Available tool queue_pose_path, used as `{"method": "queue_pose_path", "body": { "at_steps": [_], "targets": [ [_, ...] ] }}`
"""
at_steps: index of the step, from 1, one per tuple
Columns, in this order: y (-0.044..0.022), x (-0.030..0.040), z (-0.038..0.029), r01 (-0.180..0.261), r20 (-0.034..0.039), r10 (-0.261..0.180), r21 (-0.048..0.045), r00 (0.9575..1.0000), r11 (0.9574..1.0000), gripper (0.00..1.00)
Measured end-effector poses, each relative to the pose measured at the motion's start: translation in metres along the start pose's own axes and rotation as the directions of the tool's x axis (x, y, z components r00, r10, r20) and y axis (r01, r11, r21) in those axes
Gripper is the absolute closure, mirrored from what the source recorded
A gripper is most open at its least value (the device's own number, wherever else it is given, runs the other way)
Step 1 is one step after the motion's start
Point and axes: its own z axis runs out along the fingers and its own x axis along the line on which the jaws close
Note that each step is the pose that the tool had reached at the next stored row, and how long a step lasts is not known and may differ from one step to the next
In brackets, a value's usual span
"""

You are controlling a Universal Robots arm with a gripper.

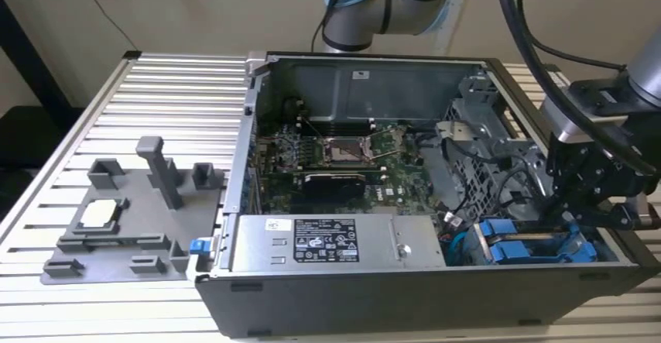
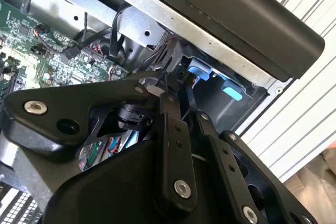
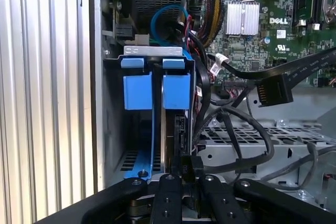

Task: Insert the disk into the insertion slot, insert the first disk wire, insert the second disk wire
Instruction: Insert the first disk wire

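The disk (image 3: 169,129) sits edge-on in the insertion slot (image 3: 157,59) of the drive bay, its blue carrier handle (image 3: 176,91) facing out. A second blue carrier (image 3: 137,91) sits beside it. My gripper (image 3: 189,179) hangs right at the disk's rear edge, shut on a small black wire connector (image 3: 191,166) that touches the disk. Another black flat connector (image 3: 274,91) dangles loose on its cable nearby. In the exterior view my gripper (image 1: 580,217) is low over the blue carriers (image 1: 515,244) at the case's front corner on the exterior view's right.
The open computer case (image 1: 309,300) lies on a slatted metal table (image 1: 155,87), with the motherboard (image 1: 341,153) and power supply (image 1: 330,242) inside. Bundled cables (image 3: 231,129) crowd the bay. A grey fixture plate (image 1: 124,219) stands at the exterior view's left.
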Motion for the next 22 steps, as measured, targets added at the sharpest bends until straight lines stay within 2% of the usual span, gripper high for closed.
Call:
{"method": "queue_pose_path", "body": {
  "at_steps": [4,8,9,10,11,16,22],
  "targets": [
    [0.0,0.0001,0.0011,0.0,-0.0022,0.0,0.0,1.0,1.0,0.81],
    [0.0001,0.0014,0.0014,0.0,-0.0003,0.0,-0.0003,1.0,1.0,0.8],
    [0.0,0.0017,0.0007,0.0,0.0005,0.0,-0.0002,1.0,1.0,0.74],
    [0.0,0.0018,-0.0002,0.0,0.0021,0.0,-0.0003,1.0,1.0,0.74],
    [0.0,0.0019,-0.0015,0.0,0.0043,0.0,-0.0003,1.0,1.0,0.67],
    [-0.0005,0.0015,-0.0142,0.0,0.0135,0.0,-0.0003,0.9999,1.0,0.67],
    [-0.001,0.0007,-0.0347,-0.001,0.0201,0.001,-0.0003,0.9998,1.0,0.67]
  ]
}}
